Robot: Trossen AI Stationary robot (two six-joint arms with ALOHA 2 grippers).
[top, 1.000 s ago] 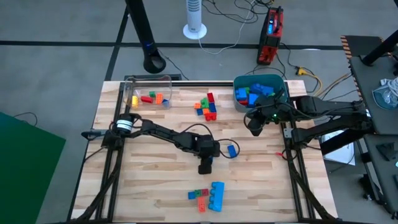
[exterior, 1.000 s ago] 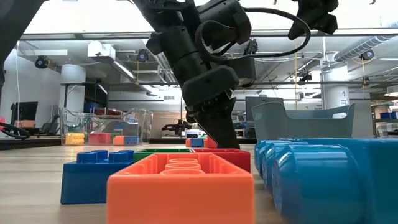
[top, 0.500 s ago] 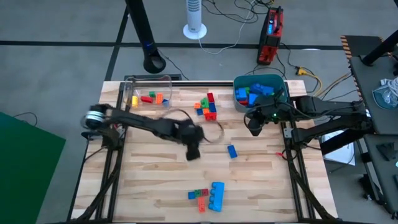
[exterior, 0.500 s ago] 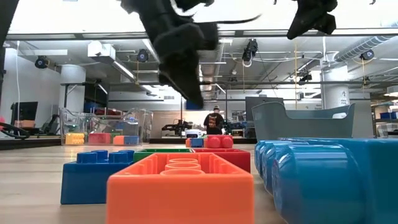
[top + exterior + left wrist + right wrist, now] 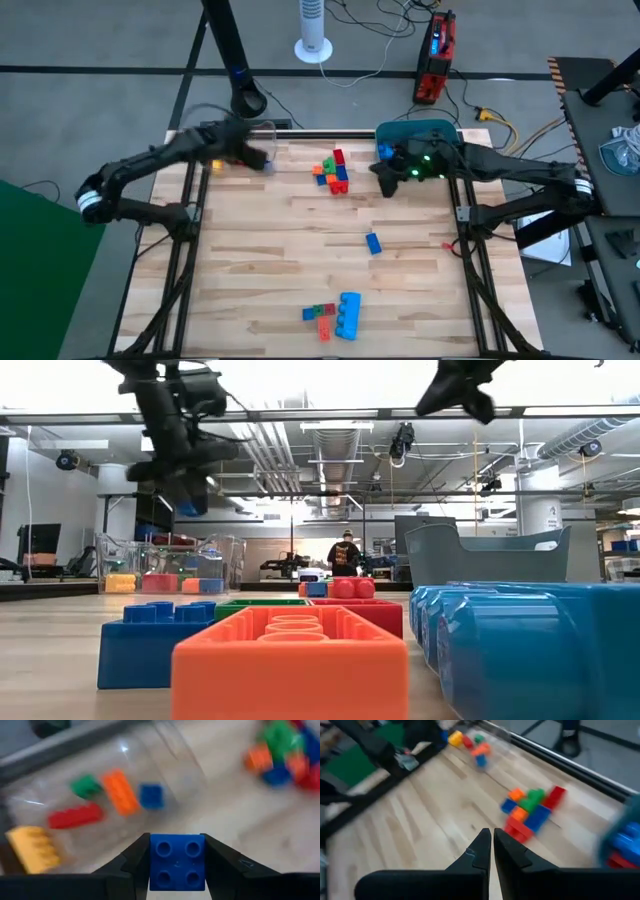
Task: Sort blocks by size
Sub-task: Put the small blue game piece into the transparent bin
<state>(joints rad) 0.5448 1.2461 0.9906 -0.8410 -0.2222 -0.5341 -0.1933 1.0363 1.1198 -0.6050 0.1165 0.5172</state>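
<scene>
Blocks: left gripper (image 5: 177, 865), clamping a small blue block (image 5: 177, 861), has swung toward ten o'clock, reaching the clear box (image 5: 240, 141) (drop-off looks next); right gripper (image 5: 492, 851) pinched empty.

my left gripper (image 5: 177, 865) is at the table's far left corner, above the near edge of the clear box (image 5: 238, 147), with a small block (image 5: 177, 862) clamped between its fingers. several blocks lie inside that box. my right gripper (image 5: 492, 851) is at the far right, just beside the tub (image 5: 420, 135), which holds more blocks. a cluster of blocks (image 5: 333, 170) lies between the box and the tub. a single block (image 5: 373, 243) lies near mid-table, right of centre. another group (image 5: 335, 315) lies at the near edge.
</scene>
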